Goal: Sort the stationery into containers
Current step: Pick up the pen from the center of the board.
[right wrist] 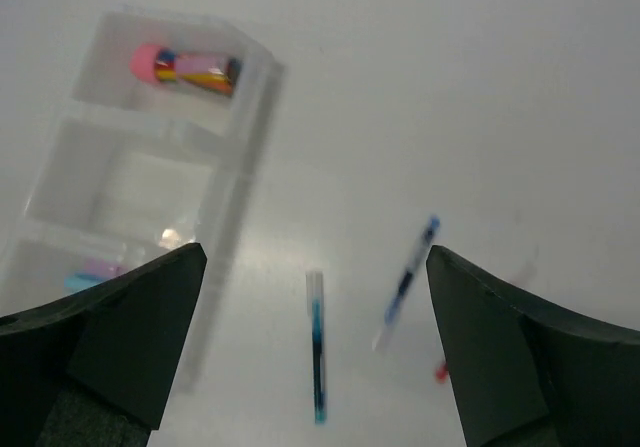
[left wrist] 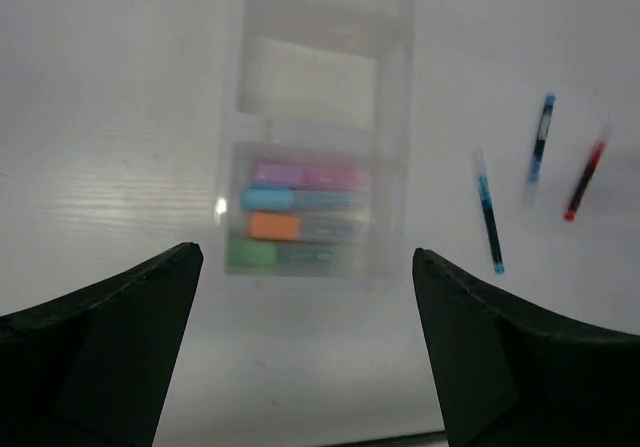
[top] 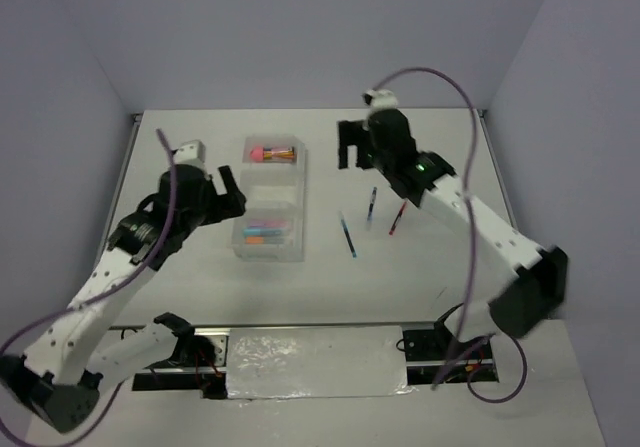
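Observation:
The translucent tray [top: 300, 199] has three compartments in a row. The far one holds a clear, pink-capped tube of coloured pencils. The near one holds several pastel highlighters [top: 265, 232]. The middle one looks empty. A teal pen [top: 347, 235], a blue pen [top: 372, 207] and a red pen [top: 397, 219] lie on the table to the tray's right. My left gripper [top: 232, 192] is open and empty left of the tray. My right gripper [top: 348, 145] is open and empty above the table beyond the pens. The left wrist view shows the highlighters [left wrist: 300, 217]. The right wrist view shows the teal pen [right wrist: 317, 352] and blue pen [right wrist: 408, 279] below the open jaws.
The white table [top: 200, 287] is walled by pale panels at the back and sides. A silvery strip [top: 315, 359] runs along the near edge between the arm bases. Purple cables [top: 470, 117] loop from both arms.

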